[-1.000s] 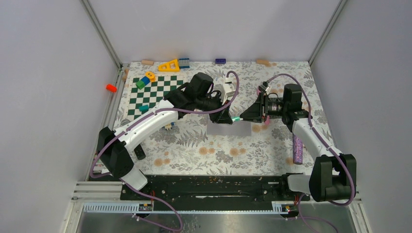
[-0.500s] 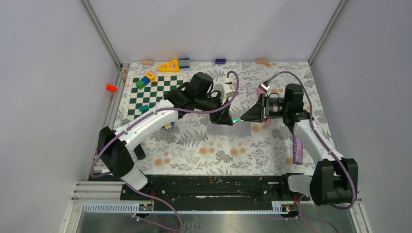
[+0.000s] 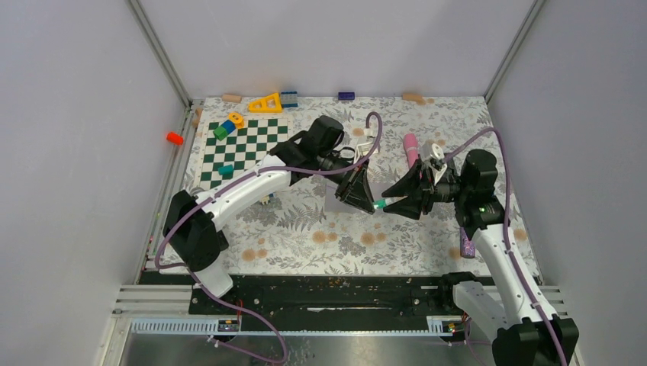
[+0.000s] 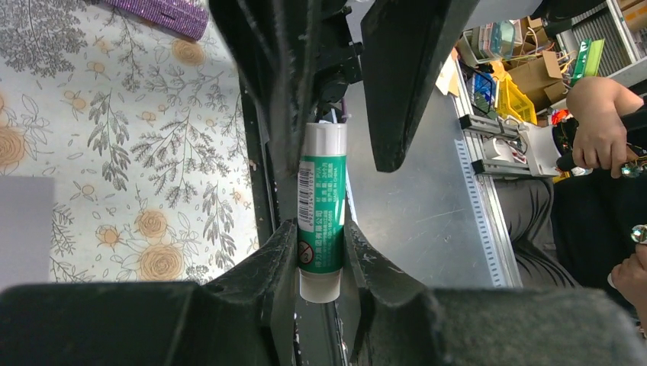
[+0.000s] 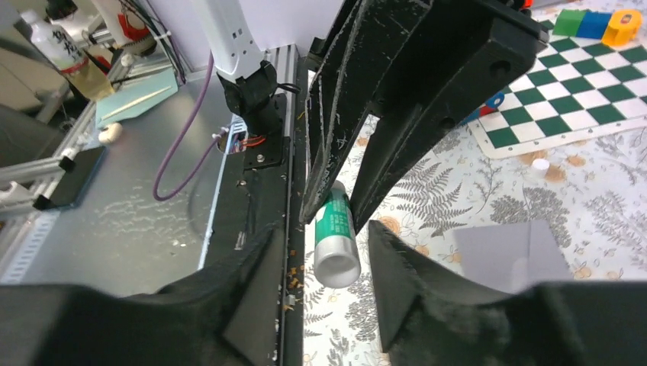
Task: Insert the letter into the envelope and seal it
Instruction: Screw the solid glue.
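- Envelope [image 3: 336, 204]: lies flat on the floral counter [image 3: 305, 236] at mid-field. From above its left part and a piece of its right part show; the rest is covered by the two grippers. The right wrist view shows one pale grey end with a fold crease, cut off behind a finger. The left wrist view shows only a grey corner at the frame edge. What it contains cannot be made out.
- Left gripper [image 4: 320, 242]: fingers clamped on the lower half of a green-and-white glue stick [image 4: 321, 179], held off the counter beside the envelope's right end.
- Right gripper [image 5: 326, 232]: faces the left one, tip to tip. Its fingers stand apart on either side of the stick's white free end, with a gap showing on each side in the right wrist view. In the left wrist view one finger overlaps the stick, so contact there cannot be judged.
- Glue stick label: print too small to read.
- Purple studded bar [image 3: 467, 245]: near the right edge, only its far end hidden by the right forearm.
- Pink cylinder [image 3: 410, 147]: lies on the counter behind the right gripper.
- Chessboard [image 3: 244, 149]: far left, with small coloured blocks on it, well apart from the grippers.
- Change from the earlier frames: both grippers have shifted toward the near edge, and more of the envelope is now covered. The right arm has swung its elbow down and outward. The pink cylinder lies where that arm's wrist stood before.
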